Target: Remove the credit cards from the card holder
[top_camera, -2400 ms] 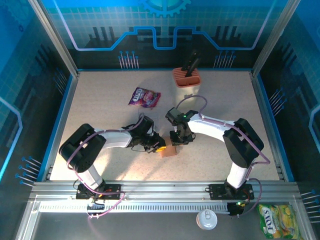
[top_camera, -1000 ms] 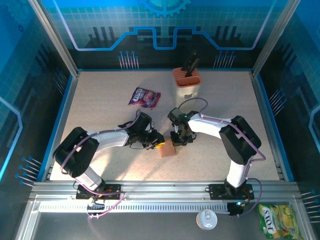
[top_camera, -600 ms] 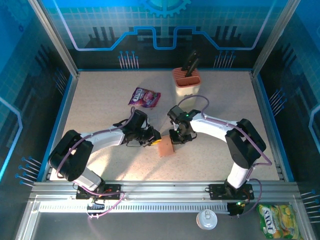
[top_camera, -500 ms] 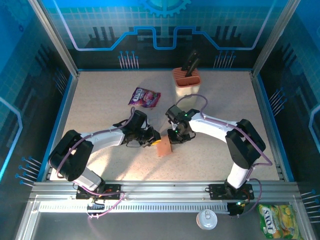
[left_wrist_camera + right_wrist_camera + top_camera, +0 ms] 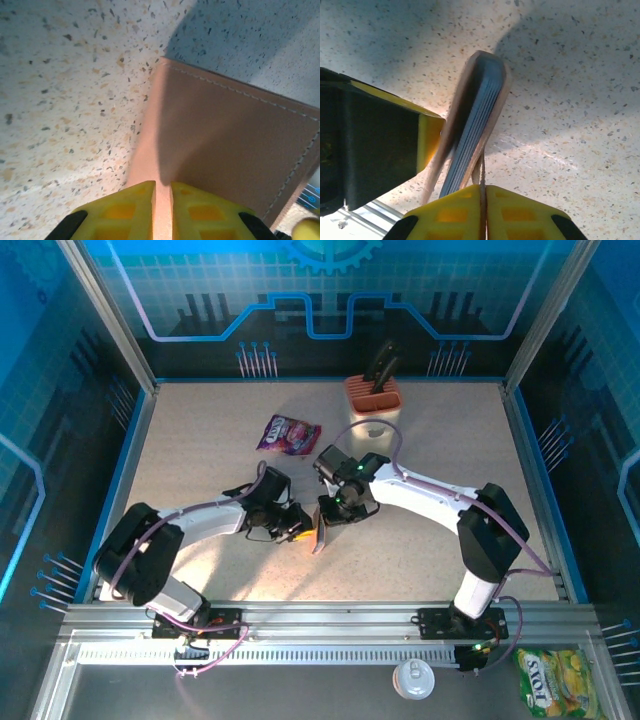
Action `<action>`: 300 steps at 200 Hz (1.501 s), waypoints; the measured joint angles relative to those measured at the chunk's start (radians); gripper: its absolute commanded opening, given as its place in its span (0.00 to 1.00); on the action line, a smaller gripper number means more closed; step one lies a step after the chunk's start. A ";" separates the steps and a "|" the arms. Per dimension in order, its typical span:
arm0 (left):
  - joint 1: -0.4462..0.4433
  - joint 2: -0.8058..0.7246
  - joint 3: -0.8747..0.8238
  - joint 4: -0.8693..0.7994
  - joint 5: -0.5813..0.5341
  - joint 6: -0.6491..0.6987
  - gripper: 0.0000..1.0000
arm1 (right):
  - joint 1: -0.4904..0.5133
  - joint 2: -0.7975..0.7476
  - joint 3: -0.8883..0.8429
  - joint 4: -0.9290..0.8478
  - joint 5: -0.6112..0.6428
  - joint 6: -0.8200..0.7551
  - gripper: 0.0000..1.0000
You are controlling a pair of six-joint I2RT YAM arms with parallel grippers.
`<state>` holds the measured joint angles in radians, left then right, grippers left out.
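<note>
Top view: the left gripper [image 5: 301,532] and right gripper [image 5: 331,516] meet at the brown card holder [image 5: 318,538], seen edge-on between them.

Left wrist: the left gripper [image 5: 162,197] touches one leather cover of the card holder [image 5: 225,145], which stretches ahead of its fingers.

Right wrist: the right gripper [image 5: 483,210] is clamped on the opposite flap. The card holder [image 5: 485,100] rises just ahead, with blue-grey layers showing inside.

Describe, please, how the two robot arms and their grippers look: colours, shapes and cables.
The left arm and the right arm are built alike, with white rounded links joined by bulky black joints. Thin lilac cables run along them in loose loops. The left gripper and the right gripper have bright yellow fingers with shallow square pockets, mounted on black bodies.
</note>
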<state>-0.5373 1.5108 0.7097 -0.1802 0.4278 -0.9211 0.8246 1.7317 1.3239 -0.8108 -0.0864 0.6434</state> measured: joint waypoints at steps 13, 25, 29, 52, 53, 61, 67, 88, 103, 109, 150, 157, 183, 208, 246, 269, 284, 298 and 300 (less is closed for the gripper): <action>0.003 -0.023 -0.001 -0.020 -0.010 0.009 0.16 | 0.003 0.000 0.015 -0.011 0.000 0.001 0.11; 0.008 -0.046 -0.008 -0.031 -0.016 0.015 0.16 | 0.006 0.000 0.023 -0.019 0.003 0.003 0.11; 0.010 -0.052 -0.011 -0.034 -0.017 0.016 0.16 | 0.006 0.000 0.025 -0.023 0.004 0.003 0.11; 0.021 -0.068 -0.039 -0.048 -0.027 0.032 0.16 | 0.006 0.000 0.029 -0.037 0.004 0.003 0.11; 0.022 -0.068 -0.040 -0.048 -0.027 0.033 0.16 | 0.006 0.000 0.030 -0.037 0.004 0.003 0.11; 0.024 -0.068 -0.053 -0.053 -0.032 0.036 0.16 | 0.007 0.000 0.032 -0.042 0.004 0.003 0.11; 0.026 -0.068 -0.063 -0.058 -0.035 0.038 0.16 | 0.008 0.001 0.035 -0.046 0.004 0.003 0.11; 0.033 -0.076 -0.093 -0.082 -0.048 0.042 0.16 | 0.011 0.008 0.054 -0.054 0.004 0.003 0.11; 0.038 -0.094 -0.105 -0.100 -0.057 0.050 0.16 | 0.016 0.012 0.065 -0.056 0.004 0.003 0.11; 0.041 -0.103 -0.106 -0.109 -0.061 0.057 0.16 | 0.018 0.014 0.068 -0.058 0.004 0.003 0.11; 0.057 -0.132 -0.107 -0.125 -0.076 0.068 0.16 | 0.020 0.023 0.079 -0.081 0.021 0.002 0.11; 0.058 -0.132 -0.107 -0.122 -0.073 0.067 0.16 | 0.019 0.023 0.079 -0.087 0.026 0.002 0.11; 0.058 -0.131 -0.107 -0.074 -0.044 0.060 0.16 | 0.016 0.023 0.079 -0.105 0.045 0.000 0.11; 0.058 -0.114 -0.106 -0.038 -0.023 0.058 0.16 | -0.001 0.017 0.069 -0.113 0.054 -0.009 0.12; 0.058 -0.076 -0.107 0.020 0.013 0.032 0.16 | -0.046 -0.001 0.017 -0.121 0.061 -0.024 0.12; 0.058 -0.067 -0.107 0.056 0.026 0.011 0.16 | -0.066 -0.005 -0.014 -0.120 0.072 -0.035 0.12; 0.056 -0.060 -0.107 0.068 0.028 0.003 0.15 | -0.075 -0.005 -0.039 -0.117 0.080 -0.042 0.12; 0.055 -0.050 -0.106 0.075 0.030 0.003 0.15 | -0.087 -0.005 -0.063 -0.113 0.087 -0.047 0.12; 0.054 -0.049 -0.106 0.075 0.030 0.003 0.14 | -0.087 -0.005 -0.066 -0.113 0.087 -0.047 0.12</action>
<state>-0.4831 1.4620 0.6033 -0.1055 0.4580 -0.9180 0.7372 1.7264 1.2575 -0.9234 0.0006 0.5961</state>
